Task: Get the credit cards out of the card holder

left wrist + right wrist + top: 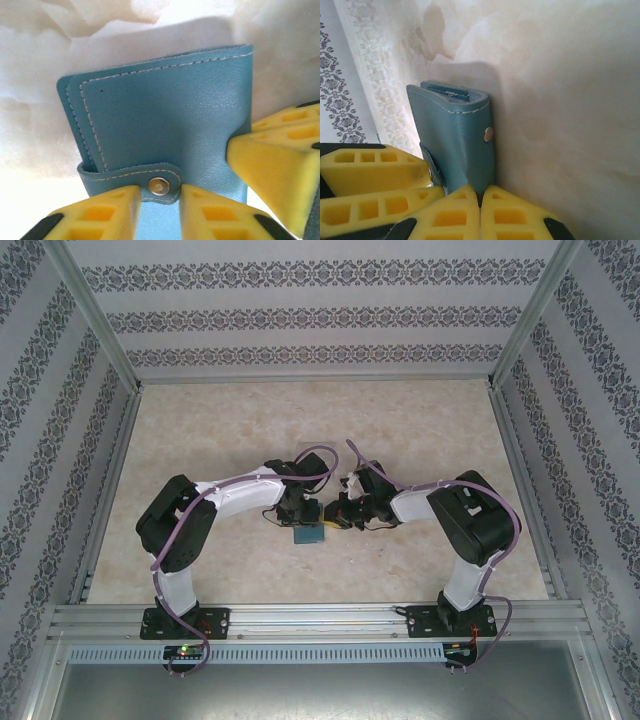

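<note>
Beige marbled table (420,420), patterned walls (300,315). The wallet (165,115) is at centre between 2 claws, its snap strap (159,186) fastened. Left claw (159,200) is closing around the strap end. Right claw (480,197) is at an adjoining edge. Risk: opposing pulls may twist or drop it. The fastened strap bars access to the cards.

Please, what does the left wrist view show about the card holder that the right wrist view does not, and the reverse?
Left wrist view: the broad flat face of the card holder, with the white stitching along its border and the strap lying across the lower edge.
Right wrist view: the card holder edge-on, so its thickness and stacked layers at the top can be seen, plus the patterned wall.
Both: the card holder closed, the snap fastened, and the left gripper and right gripper at it.
</note>
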